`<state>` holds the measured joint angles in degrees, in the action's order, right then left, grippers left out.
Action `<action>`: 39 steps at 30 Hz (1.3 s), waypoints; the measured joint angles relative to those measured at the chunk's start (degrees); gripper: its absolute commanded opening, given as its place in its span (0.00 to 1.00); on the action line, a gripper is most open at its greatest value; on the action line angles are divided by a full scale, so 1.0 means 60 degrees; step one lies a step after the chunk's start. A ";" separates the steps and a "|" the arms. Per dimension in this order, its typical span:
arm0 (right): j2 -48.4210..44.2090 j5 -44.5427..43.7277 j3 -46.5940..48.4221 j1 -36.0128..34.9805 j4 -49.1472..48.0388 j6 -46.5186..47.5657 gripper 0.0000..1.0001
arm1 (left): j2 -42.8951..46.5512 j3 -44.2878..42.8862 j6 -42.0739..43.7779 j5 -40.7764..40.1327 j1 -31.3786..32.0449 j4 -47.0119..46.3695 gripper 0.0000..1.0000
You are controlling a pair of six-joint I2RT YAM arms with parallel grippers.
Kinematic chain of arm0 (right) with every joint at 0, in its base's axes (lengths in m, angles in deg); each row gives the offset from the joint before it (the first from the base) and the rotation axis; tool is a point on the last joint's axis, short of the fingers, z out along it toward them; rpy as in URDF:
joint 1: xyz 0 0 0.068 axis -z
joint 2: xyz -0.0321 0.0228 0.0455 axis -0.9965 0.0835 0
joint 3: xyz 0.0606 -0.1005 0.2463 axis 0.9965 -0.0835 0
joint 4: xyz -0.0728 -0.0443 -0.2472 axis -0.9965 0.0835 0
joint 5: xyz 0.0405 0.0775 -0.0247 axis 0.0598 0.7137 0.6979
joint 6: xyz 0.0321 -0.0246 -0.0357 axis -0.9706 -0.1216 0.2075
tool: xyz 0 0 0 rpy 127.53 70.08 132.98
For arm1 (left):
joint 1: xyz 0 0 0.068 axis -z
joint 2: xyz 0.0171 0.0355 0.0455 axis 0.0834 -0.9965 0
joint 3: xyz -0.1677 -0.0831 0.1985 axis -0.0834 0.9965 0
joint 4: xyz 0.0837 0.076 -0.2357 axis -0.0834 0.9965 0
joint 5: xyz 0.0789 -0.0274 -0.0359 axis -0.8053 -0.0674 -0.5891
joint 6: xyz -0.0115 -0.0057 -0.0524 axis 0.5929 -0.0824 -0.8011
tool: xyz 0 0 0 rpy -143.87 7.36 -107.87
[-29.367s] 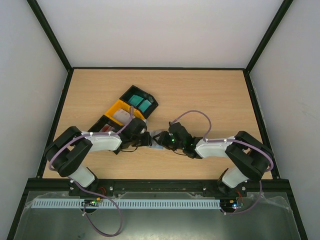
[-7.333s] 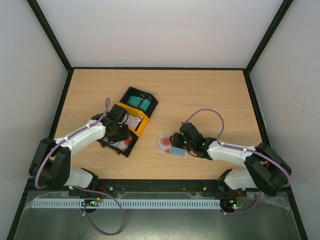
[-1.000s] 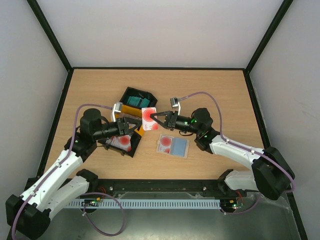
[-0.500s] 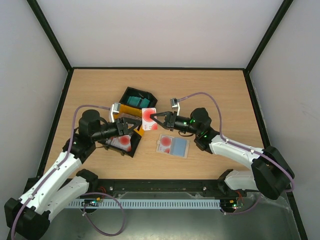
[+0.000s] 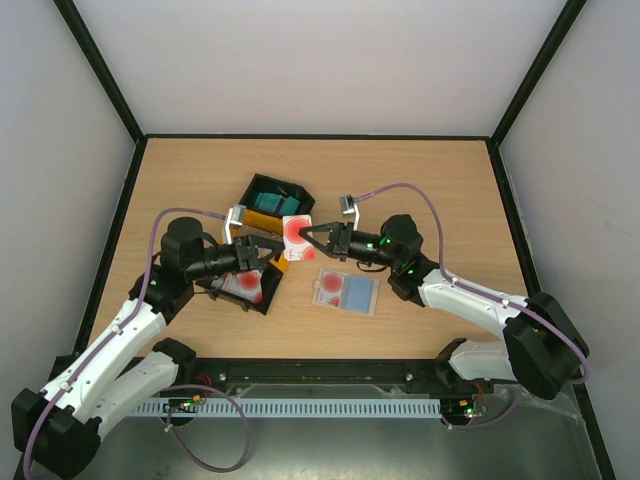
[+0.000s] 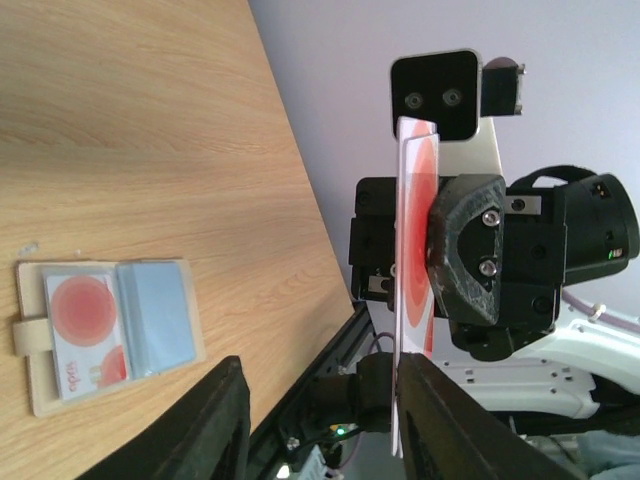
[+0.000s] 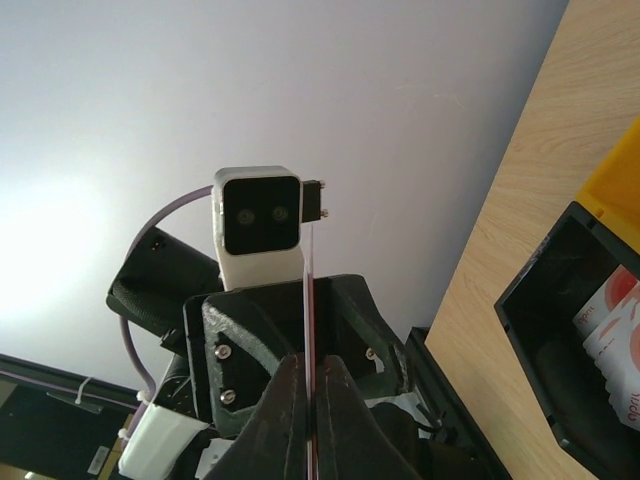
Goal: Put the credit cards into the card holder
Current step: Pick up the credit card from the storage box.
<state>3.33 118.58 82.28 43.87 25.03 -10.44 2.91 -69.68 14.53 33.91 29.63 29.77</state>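
A white credit card with a red circle (image 5: 296,235) hangs upright above the table between the two arms. My right gripper (image 5: 313,238) is shut on its right edge; in the right wrist view the card (image 7: 305,262) shows edge-on between the closed fingers (image 7: 310,372). My left gripper (image 5: 271,248) faces it from the left and is open. In the left wrist view the card (image 6: 415,230) stands close beside one left finger (image 6: 440,420). The beige card holder (image 5: 371,306) lies open on the table, with a red-circle card and a blue card in it.
Left of the card stand three bins: a black one with teal cards (image 5: 277,200), a yellow one (image 5: 243,214), and a black one with red-marked cards (image 5: 244,287). The holder (image 6: 40,375) lies below the right gripper. Black frame rails edge the table.
Several seconds ago the left gripper was at the bins and the right gripper at the holder. Both now meet at the raised card. Over the last second almost nothing moved.
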 measured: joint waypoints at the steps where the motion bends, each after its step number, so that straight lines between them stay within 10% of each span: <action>1: 0.0000 0.0018 0.0000 -0.0007 -0.0015 -0.0011 0.02 | -0.0011 0.0004 0.0011 0.0007 0.0004 0.0011 0.38; 20: 0.0455 0.0142 0.0022 -0.0106 -0.0291 -0.0266 0.02 | -0.0630 0.0066 0.0160 0.0153 0.0237 -0.0025 0.48; 31: 0.0546 -0.0240 0.0026 -0.0197 -0.0379 -0.0204 0.04 | -0.0379 0.0251 -0.0474 0.0208 0.0364 -0.0736 0.03; 39: 0.0514 -0.0514 -0.0127 -0.0109 -0.0565 -0.0182 0.04 | 0.0047 0.0313 -0.0849 0.0302 0.0000 -0.0860 0.03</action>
<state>6.41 115.50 81.52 43.21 21.64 -11.54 3.19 -67.80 9.43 35.73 29.63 24.61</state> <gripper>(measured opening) 0.044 0.031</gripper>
